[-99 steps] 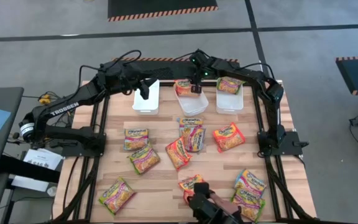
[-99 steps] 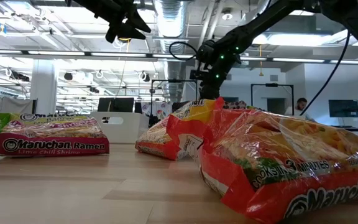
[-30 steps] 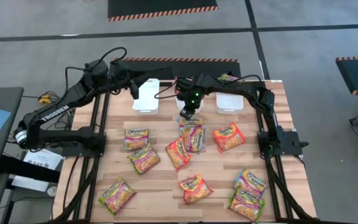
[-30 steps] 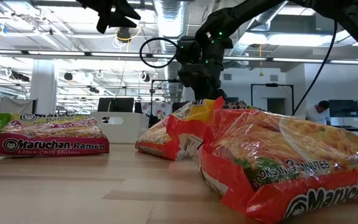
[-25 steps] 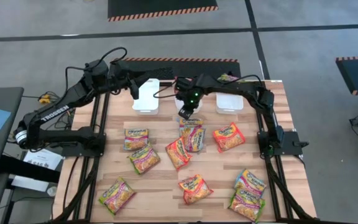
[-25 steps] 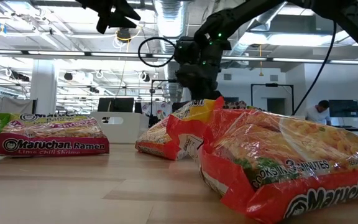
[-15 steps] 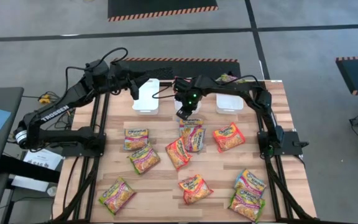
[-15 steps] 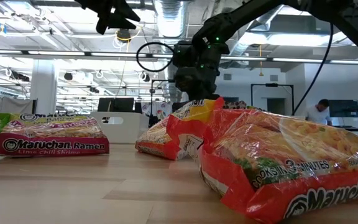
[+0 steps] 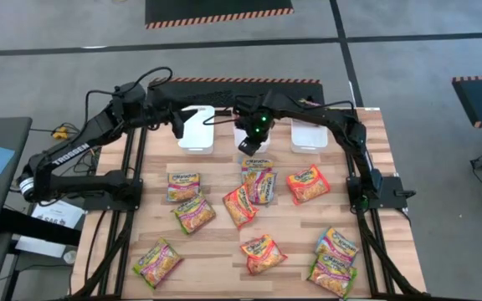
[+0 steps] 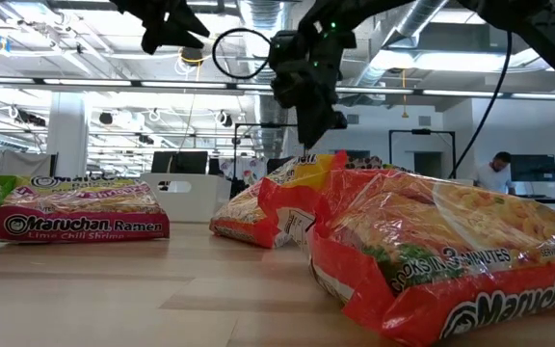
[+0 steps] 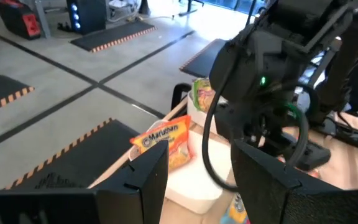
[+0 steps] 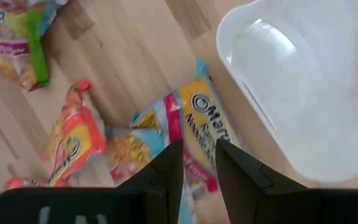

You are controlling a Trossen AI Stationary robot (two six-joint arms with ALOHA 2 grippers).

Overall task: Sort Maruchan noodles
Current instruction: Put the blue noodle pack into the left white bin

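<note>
Several Maruchan noodle packets lie flat on the wooden table: pink-green ones [image 9: 183, 186] at the left, orange ones [image 9: 307, 184] in the middle and blue ones [image 9: 258, 167] below my right gripper. My right gripper [image 9: 253, 147] hangs above the blue packet [image 12: 199, 130], pointing down, open by a narrow gap with nothing between its fingers. My left gripper [image 9: 176, 125] waits open, high beside the left white bin [image 9: 197, 132]. An orange packet [image 11: 166, 140] lies in the middle bin [image 12: 291, 81], and a green packet [image 11: 201, 96] in the right bin [image 9: 308, 138].
The three white bins stand in a row along the table's far edge. More packets lie near the front edge: a pink-green one [image 9: 157, 262], an orange one [image 9: 262, 252] and a blue one over a green one [image 9: 335, 255]. Bare wood lies between them.
My right gripper has moved from over the middle bin to above the blue packets, still pointing down and holding nothing. The packets lie as they did. My left gripper has moved a little to the left.
</note>
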